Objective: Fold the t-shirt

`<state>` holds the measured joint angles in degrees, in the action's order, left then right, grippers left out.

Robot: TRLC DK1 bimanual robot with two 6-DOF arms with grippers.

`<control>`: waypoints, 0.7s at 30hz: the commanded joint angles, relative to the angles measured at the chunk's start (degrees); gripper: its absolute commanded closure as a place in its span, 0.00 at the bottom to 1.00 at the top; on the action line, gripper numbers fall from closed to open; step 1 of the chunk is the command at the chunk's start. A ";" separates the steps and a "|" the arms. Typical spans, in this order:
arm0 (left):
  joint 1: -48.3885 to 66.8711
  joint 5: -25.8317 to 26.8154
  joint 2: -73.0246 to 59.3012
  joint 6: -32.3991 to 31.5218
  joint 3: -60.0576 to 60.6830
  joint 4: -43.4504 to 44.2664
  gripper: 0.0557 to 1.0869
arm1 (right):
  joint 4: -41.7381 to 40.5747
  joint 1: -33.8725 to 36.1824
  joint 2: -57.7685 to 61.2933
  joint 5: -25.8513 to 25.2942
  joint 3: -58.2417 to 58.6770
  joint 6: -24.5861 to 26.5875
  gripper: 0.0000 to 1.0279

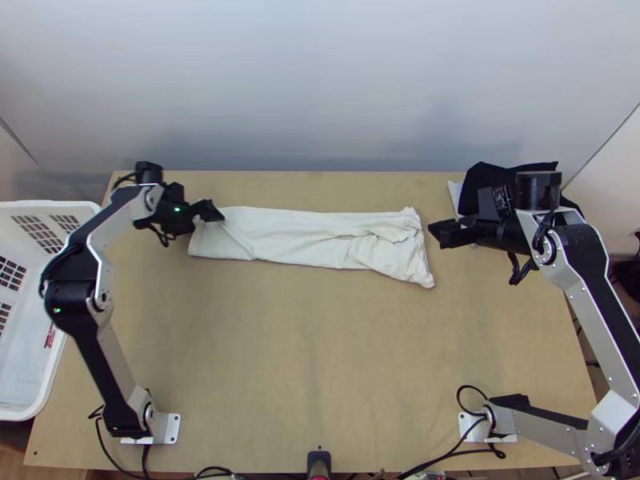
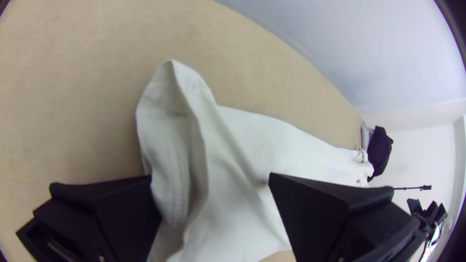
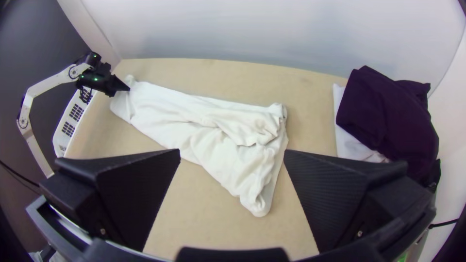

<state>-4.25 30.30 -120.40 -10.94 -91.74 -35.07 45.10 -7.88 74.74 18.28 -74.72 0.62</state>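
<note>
The white t-shirt point(image 1: 312, 238) lies as a long narrow folded strip across the table's far part, its right end bunched and wrinkled. At its left end stands my left gripper point(image 1: 210, 214); in the left wrist view the left gripper point(image 2: 216, 194) is open, with a raised fold of the shirt point(image 2: 187, 145) between its fingers. Right of the strip, apart from it, is my right gripper point(image 1: 444, 232). The right wrist view shows the right gripper point(image 3: 232, 157) wide open, the shirt point(image 3: 208, 126) beyond its fingers.
Dark folded cloth point(image 1: 496, 178) rests on a white one at the table's far right corner, beside and behind the right arm. A white basket point(image 1: 48, 388) stands at the left edge. A pale wall rises behind the table.
</note>
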 commanded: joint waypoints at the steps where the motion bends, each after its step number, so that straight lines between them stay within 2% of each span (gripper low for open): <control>1: 3.28 2.21 -3.09 -1.10 -1.07 0.26 0.53 | 0.07 -0.12 -1.70 0.00 1.77 -0.97 0.04; 3: 4.08 2.48 -2.65 0.30 -0.63 0.44 0.90 | 0.07 -0.38 -2.14 0.09 2.12 -1.24 0.04; 4: 4.08 2.48 -2.47 0.22 -0.72 0.53 0.96 | 0.07 -0.38 -2.23 0.00 2.38 -1.41 0.04; 8: 3.46 2.48 0.34 -0.93 -1.95 0.35 0.96 | 0.07 -0.29 -2.76 0.00 4.23 -1.59 0.04; 13: 4.08 1.60 3.59 -1.54 -6.87 -4.13 0.96 | -0.63 -1.00 -3.37 0.00 7.48 -2.91 0.04; 21: 11.02 -4.11 5.44 0.83 -13.02 -9.05 0.96 | -1.42 -2.23 -4.87 0.09 11.26 -4.23 0.04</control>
<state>2.00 29.58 -116.55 -11.66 -100.03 -40.71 44.27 -9.43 71.09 18.41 -66.46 -2.83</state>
